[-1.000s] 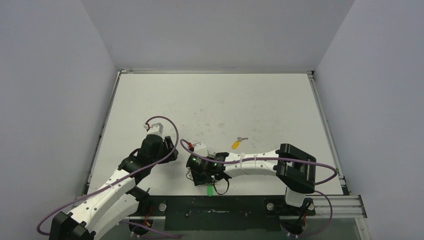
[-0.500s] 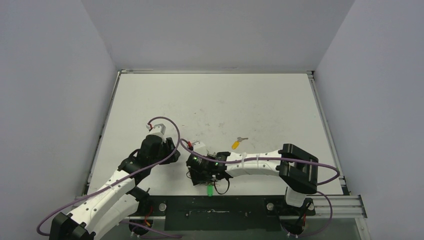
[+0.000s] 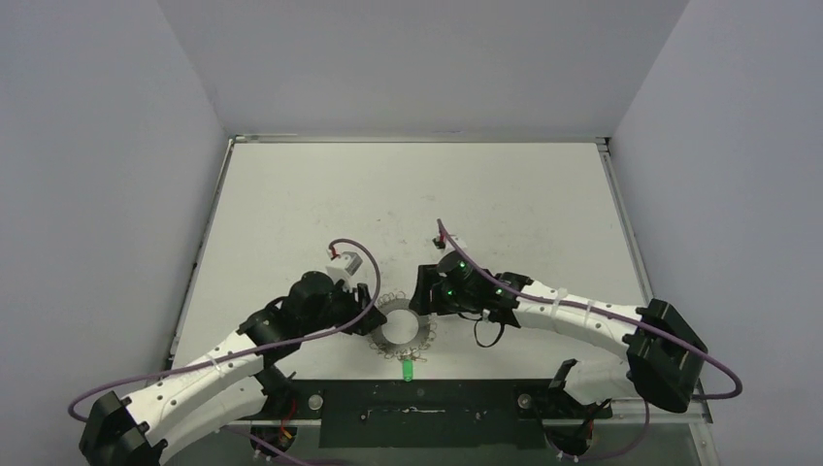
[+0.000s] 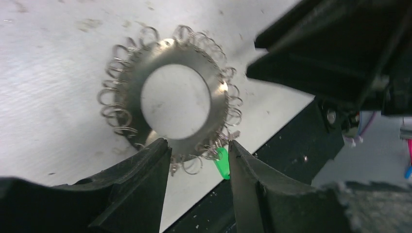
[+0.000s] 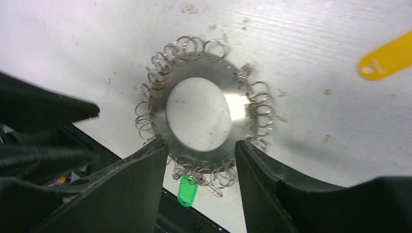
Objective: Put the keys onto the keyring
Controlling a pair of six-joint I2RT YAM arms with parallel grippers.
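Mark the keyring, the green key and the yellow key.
keyring (image 5: 199,67), right wrist view, on the disc's metal band above the hole.
green key (image 5: 185,190), right wrist view, on its plastic head.
yellow key (image 5: 386,57), right wrist view, on its plastic head.

The keyring (image 3: 421,328) (image 4: 133,82) (image 5: 240,109), a flat silver disc with a round central hole and small wire loops all round its rim, lies flat close to the near edge of the white table (image 3: 417,194). The green-headed key (image 3: 409,370) (image 4: 222,162) (image 5: 186,190) lies at its near side, touching the loops. The yellow-headed key (image 5: 386,57) lies flat, well apart from the ring, only its plastic head showing.
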